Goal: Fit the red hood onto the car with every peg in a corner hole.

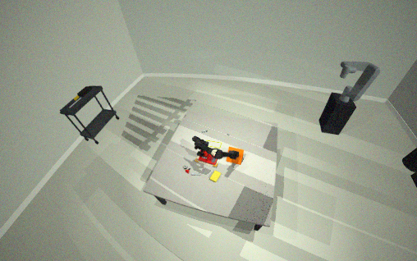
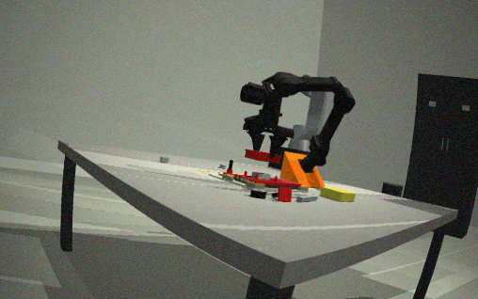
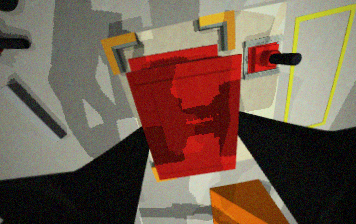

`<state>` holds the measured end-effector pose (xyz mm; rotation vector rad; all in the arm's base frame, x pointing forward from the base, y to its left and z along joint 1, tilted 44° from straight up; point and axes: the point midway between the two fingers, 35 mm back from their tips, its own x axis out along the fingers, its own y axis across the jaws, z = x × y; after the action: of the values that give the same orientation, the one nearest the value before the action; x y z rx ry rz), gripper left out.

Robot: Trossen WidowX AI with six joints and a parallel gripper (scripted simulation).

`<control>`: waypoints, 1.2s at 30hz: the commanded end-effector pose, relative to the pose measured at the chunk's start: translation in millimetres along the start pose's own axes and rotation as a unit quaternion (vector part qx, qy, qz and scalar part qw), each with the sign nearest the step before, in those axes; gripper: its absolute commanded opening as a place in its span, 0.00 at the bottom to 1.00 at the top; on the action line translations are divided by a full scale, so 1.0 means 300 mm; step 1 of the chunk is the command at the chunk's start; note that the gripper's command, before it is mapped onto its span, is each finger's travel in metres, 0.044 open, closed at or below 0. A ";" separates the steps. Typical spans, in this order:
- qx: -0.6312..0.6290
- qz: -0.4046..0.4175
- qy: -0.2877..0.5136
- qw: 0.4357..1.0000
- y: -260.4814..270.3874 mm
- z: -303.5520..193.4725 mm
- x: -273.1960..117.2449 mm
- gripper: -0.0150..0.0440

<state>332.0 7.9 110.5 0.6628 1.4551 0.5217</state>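
The exterior view showed the gripper (image 2: 267, 141) pinching the red hood (image 2: 262, 155) clear above the chassis (image 2: 263, 179), a gap the wrist view did not reveal. The wrist view showed the hood (image 3: 187, 107) leaving two jig corners (image 3: 121, 50) in sight. The orange wedge (image 2: 301, 170) stood just beside the arm, well inside the table edge (image 2: 155, 207).

Bare lab room, work table (image 1: 193, 193), wheeled cart (image 1: 88, 112), pedestal-mounted arm (image 1: 356, 82)

The top view is looking down from high and far onto my desk (image 1: 230, 193); the exterior one is watching low from a corner, nearer. My wrist camera is facing straight down, close, sharing the orange wedge (image 3: 247, 202).
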 end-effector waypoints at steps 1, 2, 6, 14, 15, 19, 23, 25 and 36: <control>0.001 0.003 0.000 1.000 0.010 -0.003 0.047 0.25; 0.001 0.003 0.000 1.000 0.012 -0.004 0.062 0.25; 0.001 0.004 0.000 1.000 0.019 -0.004 0.111 0.25; 0.001 0.004 0.000 1.000 0.019 -0.005 0.114 0.25; 0.001 0.004 0.000 1.000 0.019 -0.005 0.114 0.25; 0.001 0.004 0.000 1.000 0.019 -0.005 0.114 0.25; 0.001 0.004 0.000 1.000 0.019 -0.005 0.114 0.25; 0.001 0.004 0.000 1.000 0.019 -0.005 0.114 0.25; 0.001 0.004 0.000 1.000 0.019 -0.005 0.114 0.25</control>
<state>332.7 35.0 88.5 0.6648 1.4590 0.5253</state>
